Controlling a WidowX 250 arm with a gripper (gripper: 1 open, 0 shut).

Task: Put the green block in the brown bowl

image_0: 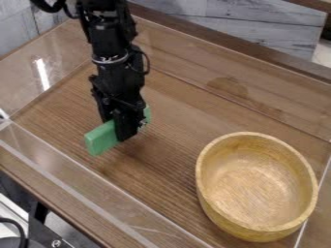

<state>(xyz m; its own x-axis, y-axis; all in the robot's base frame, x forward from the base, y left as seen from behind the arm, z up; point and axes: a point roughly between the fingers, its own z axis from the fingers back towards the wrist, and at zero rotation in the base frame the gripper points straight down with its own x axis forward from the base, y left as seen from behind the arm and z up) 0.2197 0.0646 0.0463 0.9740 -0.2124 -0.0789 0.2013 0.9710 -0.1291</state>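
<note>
The green block is a bright green bar, gripped near its right end by my black gripper, which is shut on it. The block hangs tilted, its left end pointing toward the table's front left, just above the wooden table. The arm comes down from the top left of the view and hides part of the block. The brown bowl, a wide shallow tan wooden bowl, sits on the table at the lower right, well to the right of the gripper and with nothing in it.
The dark wooden table is walled by clear plastic panels along the left and front edges. A pale wall runs behind the table at the upper right.
</note>
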